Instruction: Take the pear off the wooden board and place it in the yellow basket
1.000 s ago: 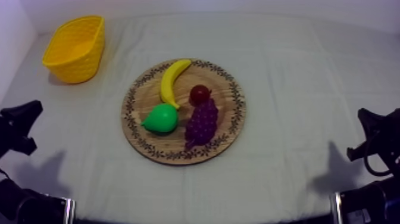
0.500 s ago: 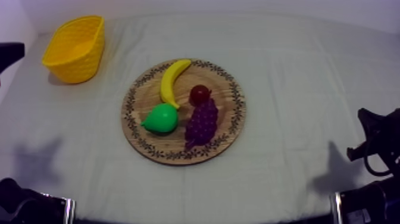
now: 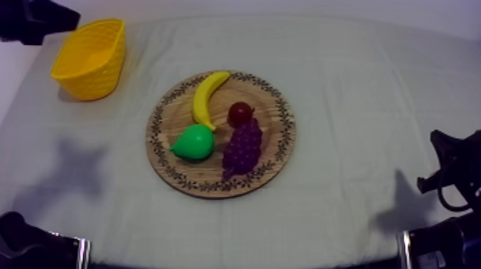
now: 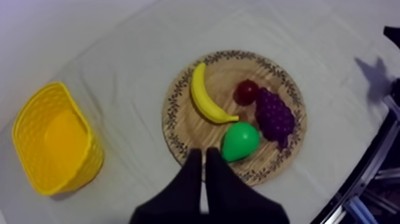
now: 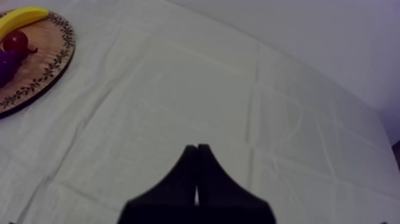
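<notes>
The pear (image 3: 193, 143) lies on the board (image 3: 283, 118), at its near left, just beside the banana (image 3: 207, 96). The red fruit (image 3: 240, 113) sits right of the banana and touches the grapes (image 3: 243, 147) nearer us. The basket (image 3: 89, 57) stands far left, well apart from the board. The left gripper (image 4: 203, 154) hangs high above the table, jaws pressed together on nothing. The right gripper (image 5: 196, 148) has its jaws closed and empty over bare cloth (image 3: 358, 86), right of the board.

Looking like robotics lab bench: cloth-draped table (image 3: 343, 86) standing against plain white wall (image 3: 322, 6), wooden board (image 3: 275, 154) and yellow basket (image 3: 93, 79) sitting staged, metal struts (image 4: 359, 210) showing beside table edge.
</notes>
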